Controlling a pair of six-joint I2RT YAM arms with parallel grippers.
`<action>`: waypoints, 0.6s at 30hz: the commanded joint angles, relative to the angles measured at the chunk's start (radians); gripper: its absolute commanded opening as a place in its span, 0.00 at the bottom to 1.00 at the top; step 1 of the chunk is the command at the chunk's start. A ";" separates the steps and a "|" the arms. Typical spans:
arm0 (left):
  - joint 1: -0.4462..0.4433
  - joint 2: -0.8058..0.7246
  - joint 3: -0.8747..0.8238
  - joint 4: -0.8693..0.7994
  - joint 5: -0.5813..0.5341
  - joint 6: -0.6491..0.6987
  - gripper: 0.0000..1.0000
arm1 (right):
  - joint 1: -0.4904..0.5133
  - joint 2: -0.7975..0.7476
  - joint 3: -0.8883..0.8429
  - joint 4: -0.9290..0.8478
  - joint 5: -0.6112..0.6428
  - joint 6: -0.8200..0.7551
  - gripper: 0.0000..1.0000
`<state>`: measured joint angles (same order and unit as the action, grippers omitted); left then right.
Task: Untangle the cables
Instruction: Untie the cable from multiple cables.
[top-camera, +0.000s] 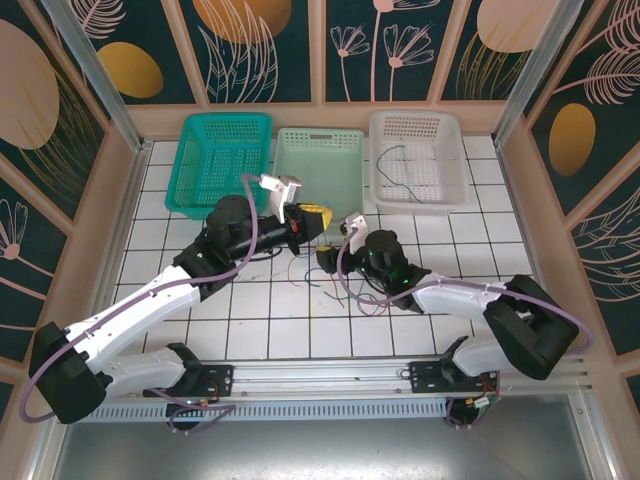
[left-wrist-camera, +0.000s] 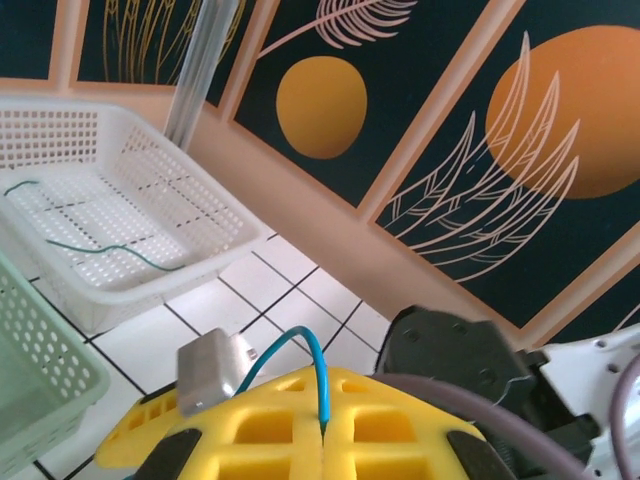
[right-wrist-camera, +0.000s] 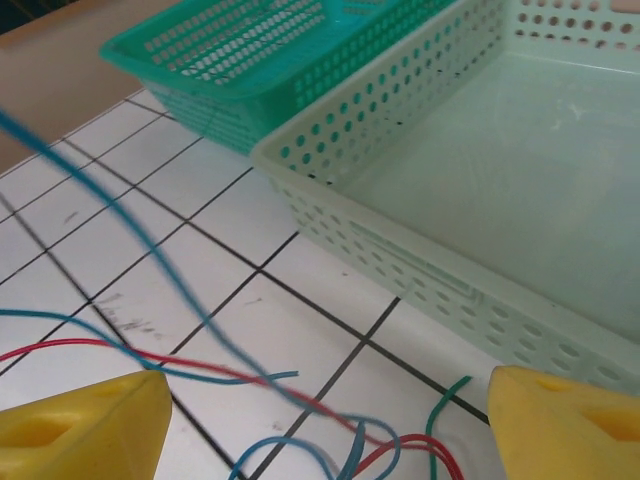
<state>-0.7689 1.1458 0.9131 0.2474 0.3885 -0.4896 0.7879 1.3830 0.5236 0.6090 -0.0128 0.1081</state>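
One thin blue wire (left-wrist-camera: 319, 375) is pinched in the left pincer (left-wrist-camera: 322, 432); the spread right pincer (right-wrist-camera: 330, 405) should grip the blue wire hanging from the left one.

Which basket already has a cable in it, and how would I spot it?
Along the far edge of the tiled table stands a row: teal basket, pale green basket, white basket. It is the white one, at the right end. It alone holds thin green cable.

Blue cable (right-wrist-camera: 150, 258) blurred, apparently close.
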 joint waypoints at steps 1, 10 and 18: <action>-0.003 0.002 0.011 0.074 0.030 -0.034 0.00 | 0.008 0.042 0.060 0.125 0.086 0.060 0.83; -0.003 0.002 0.004 0.099 0.047 -0.043 0.00 | 0.011 0.123 0.131 0.099 0.091 0.099 0.79; -0.003 -0.044 0.054 0.038 -0.014 0.025 0.00 | 0.014 0.153 0.117 0.006 0.075 0.098 0.57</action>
<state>-0.7689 1.1423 0.9169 0.2832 0.4023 -0.5064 0.7940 1.5242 0.6453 0.6567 0.0559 0.1928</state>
